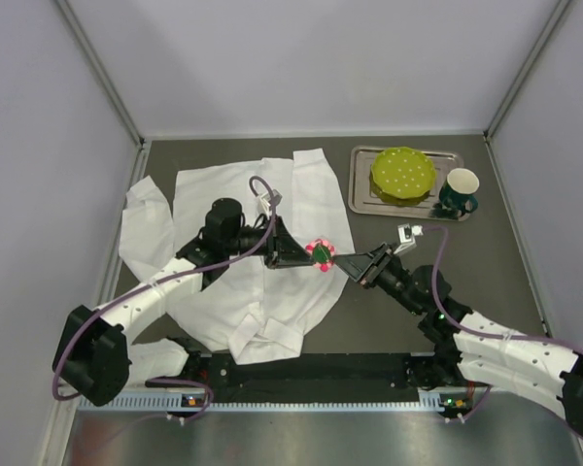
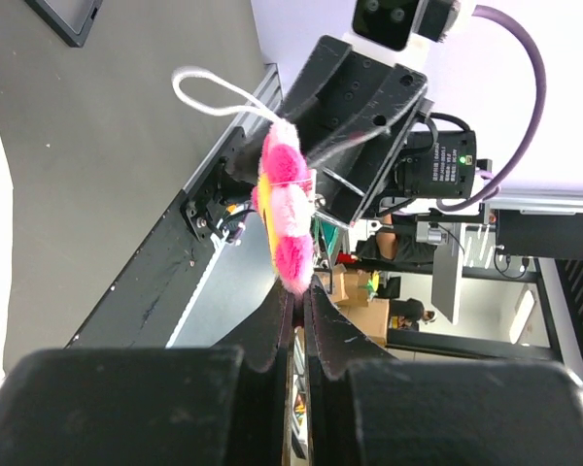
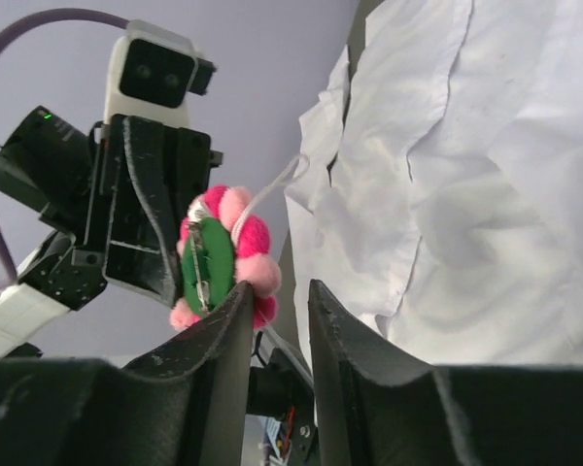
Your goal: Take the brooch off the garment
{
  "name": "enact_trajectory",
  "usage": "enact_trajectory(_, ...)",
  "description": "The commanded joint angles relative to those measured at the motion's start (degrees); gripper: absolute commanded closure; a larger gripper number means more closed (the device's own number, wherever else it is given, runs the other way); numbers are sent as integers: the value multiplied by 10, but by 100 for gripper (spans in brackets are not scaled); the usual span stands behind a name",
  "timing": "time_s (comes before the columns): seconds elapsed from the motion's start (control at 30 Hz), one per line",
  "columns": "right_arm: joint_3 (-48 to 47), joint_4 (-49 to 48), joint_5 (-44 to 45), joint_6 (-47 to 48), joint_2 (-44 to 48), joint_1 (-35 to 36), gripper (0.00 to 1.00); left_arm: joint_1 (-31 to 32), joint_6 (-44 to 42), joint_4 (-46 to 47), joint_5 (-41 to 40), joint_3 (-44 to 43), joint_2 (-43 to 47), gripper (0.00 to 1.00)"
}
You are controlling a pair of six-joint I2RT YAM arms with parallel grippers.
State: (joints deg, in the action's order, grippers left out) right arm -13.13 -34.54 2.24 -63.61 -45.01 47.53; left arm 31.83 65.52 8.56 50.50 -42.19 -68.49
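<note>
Left tool: fingers together, clamped on the lower edge of the brooch.
Right tool: fingers apart, holding nothing, just beside the brooch.
Brooch position: centre of top view, at right edge of the garment.

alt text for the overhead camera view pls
Two robot arms meet over a white shirt on a dark table, the left hand and right hand tip to tip at a small pink flower brooch. At the back right, a metal tray holds a green plate, a dark mug at its right edge.
</note>
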Motion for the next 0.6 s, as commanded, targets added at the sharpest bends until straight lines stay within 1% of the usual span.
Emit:
enact_trajectory(0.0, -3, 31, 22, 24, -3, -5, 69, -4, -11, 29, 25, -11, 19, 100)
enact_trajectory(0.13, -8, 66, 21, 33, 25, -6, 64, -4, -19, 16, 14, -20, 11, 100)
enact_trajectory(0.3, -18, 143, 33, 59, 105, -5, 50, -4, -71, -41, 9, -39, 6, 100)
enact_trajectory(0.33, -20, 157, 36, 67, 113, -6, 48, -4, -73, -44, 10, -39, 6, 100)
enact_trajectory(0.37, -26, 180, 37, 71, 121, -6, 42, -4, -73, -41, 13, -38, 6, 100)
enact_trajectory(0.4, -29, 183, 30, 75, 130, -6, 39, -4, -75, -35, 24, -37, 5, 100)
enact_trajectory(0.5, -45, 184, -6, 107, 121, -6, 30, -4, -113, -42, 34, -44, 5, 100)
enact_trajectory(0.57, -59, 177, -22, 125, 106, -6, 29, -4, -152, -71, 43, -50, 5, 100)
